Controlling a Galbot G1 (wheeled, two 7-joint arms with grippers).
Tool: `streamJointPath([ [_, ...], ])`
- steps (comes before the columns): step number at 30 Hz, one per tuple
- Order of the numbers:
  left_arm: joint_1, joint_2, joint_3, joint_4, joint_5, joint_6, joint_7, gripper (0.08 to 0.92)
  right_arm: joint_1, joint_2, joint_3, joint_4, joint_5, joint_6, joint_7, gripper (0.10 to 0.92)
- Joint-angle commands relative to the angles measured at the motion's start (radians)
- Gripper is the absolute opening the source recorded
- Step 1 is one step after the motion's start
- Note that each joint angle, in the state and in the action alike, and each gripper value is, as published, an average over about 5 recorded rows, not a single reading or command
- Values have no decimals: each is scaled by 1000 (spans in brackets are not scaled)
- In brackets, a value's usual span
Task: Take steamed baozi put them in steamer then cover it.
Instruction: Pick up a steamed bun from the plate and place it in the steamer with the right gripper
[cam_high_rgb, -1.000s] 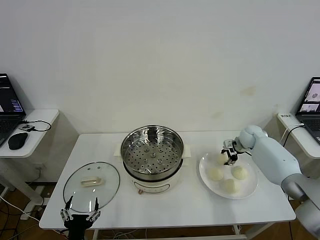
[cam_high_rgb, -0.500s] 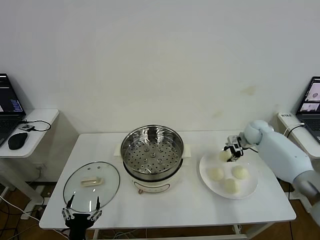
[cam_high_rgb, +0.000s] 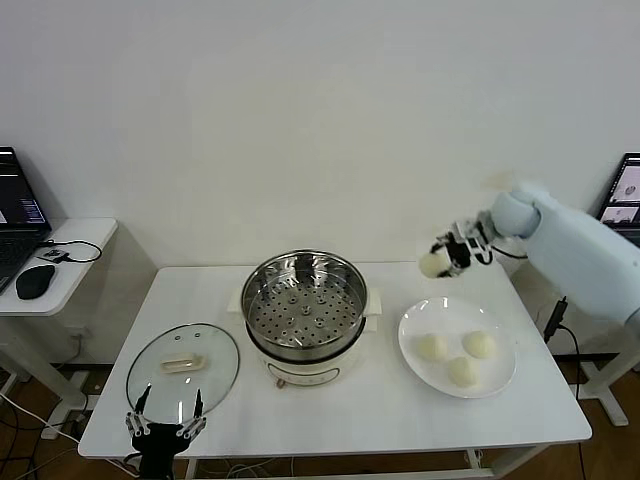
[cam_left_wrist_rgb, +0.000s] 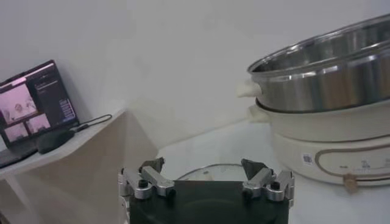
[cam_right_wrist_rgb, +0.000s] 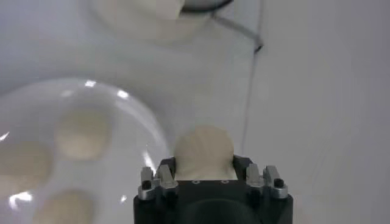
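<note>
My right gripper is shut on one cream-white baozi and holds it in the air above the far left rim of the white plate, right of the steamer. In the right wrist view the bun sits between the jaws. Three more baozi lie on the plate. The steamer's perforated tray holds nothing. My left gripper is open and parked above the table's front left edge.
The glass lid with a cream handle lies flat on the table, left of the steamer. Side tables with laptops stand at far left and far right.
My right gripper has lifted the baozi off the plate, rising and moving slightly left toward the steamer. Three buns are left on the plate. The left arm has not moved.
</note>
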Motion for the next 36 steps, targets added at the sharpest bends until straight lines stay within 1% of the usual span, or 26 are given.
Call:
streamJointPath([
  [1, -5, 1, -10, -2, -10, 2, 2, 823, 190, 194, -171, -6, 127, 48, 31, 594],
  [6, -9, -2, -16, -6, -12, 4, 3, 823, 179, 332, -216, -56, 115, 127, 65, 598],
  [11, -13, -3, -25, -6, -16, 5, 4, 823, 134, 408, -252, -75, 49, 205, 92, 596],
  [23, -26, -9, -38, -5, -25, 9, 5, 823, 7, 463, -274, -146, -271, 428, 159, 609],
  [30, -31, -11, -42, 2, -28, 9, 5, 823, -49, 503, -219, -248, -477, 539, 229, 619],
  [36, -30, -15, -43, 3, -27, 8, 4, 823, -75, 525, -186, -297, -561, 578, 260, 619],
])
